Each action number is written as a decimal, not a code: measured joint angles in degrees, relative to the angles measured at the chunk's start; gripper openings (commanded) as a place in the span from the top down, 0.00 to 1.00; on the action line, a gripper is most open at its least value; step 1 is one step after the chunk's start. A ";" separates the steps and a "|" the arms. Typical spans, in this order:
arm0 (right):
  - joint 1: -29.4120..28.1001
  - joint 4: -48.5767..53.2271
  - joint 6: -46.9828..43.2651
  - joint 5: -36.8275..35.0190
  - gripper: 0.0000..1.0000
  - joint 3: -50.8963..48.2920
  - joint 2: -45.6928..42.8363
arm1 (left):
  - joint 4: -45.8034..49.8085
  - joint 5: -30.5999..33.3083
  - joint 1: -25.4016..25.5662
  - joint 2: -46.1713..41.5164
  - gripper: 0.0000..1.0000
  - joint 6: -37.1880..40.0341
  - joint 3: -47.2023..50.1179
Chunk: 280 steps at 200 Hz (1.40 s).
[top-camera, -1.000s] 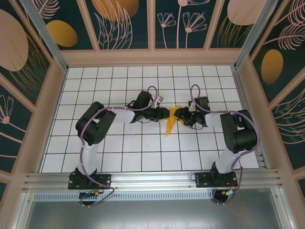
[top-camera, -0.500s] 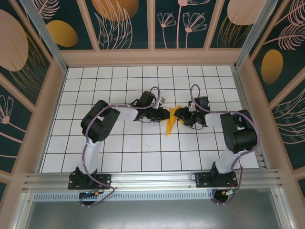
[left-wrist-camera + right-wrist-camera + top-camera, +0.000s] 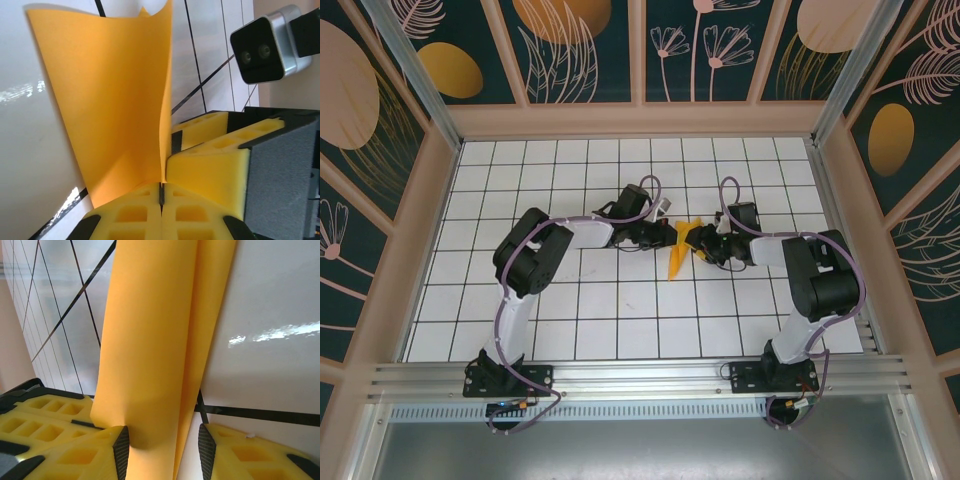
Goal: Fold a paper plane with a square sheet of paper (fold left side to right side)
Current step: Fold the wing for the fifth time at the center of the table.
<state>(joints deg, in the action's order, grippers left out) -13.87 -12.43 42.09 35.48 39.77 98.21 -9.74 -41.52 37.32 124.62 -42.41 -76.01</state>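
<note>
The orange paper (image 3: 676, 260) lies mid-table, folded into a slim pointed shape with its tip toward the arms. My left gripper (image 3: 671, 236) meets its far end from the left. In the left wrist view the left gripper (image 3: 162, 192) is shut, and a raised flap of the paper (image 3: 110, 90) runs down into the seam between its yellow foam pads. My right gripper (image 3: 697, 241) comes in from the right. In the right wrist view the right gripper (image 3: 162, 445) is open astride the paper (image 3: 155, 340); its left finger (image 3: 95, 452) presses the fold, while the right finger stands apart.
White tiled floor (image 3: 620, 310) with black grid lines, walled by painted panels (image 3: 580, 40). A yellow pad of the right gripper (image 3: 210, 170) sits tight against the left fingers, and the right wrist camera (image 3: 265, 45) hangs just beyond them.
The left arm has swung its elbow and wrist to the right, closing in on the paper. The right arm and the paper have hardly moved.
</note>
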 measured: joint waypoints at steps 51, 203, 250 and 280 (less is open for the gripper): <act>0.96 0.96 -0.94 -0.11 0.46 0.02 -1.53 | 1.18 -0.02 -0.37 0.52 1.00 1.27 -0.15; 3.63 10.60 -2.73 -4.61 0.10 16.33 5.11 | 0.98 -0.04 -0.48 0.52 1.00 1.29 -0.20; 2.60 12.63 -2.82 -5.01 0.09 19.37 7.65 | 0.98 -0.07 -0.48 0.52 1.00 1.27 -0.20; 2.12 12.98 -3.19 -5.53 0.09 20.63 8.66 | 0.98 -0.07 -0.48 0.52 1.00 1.29 -0.20</act>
<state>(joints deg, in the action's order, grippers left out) -11.75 0.56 38.89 29.95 60.40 106.87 -8.75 -41.58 36.84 125.14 -41.12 -76.20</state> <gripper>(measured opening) 0.906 0.060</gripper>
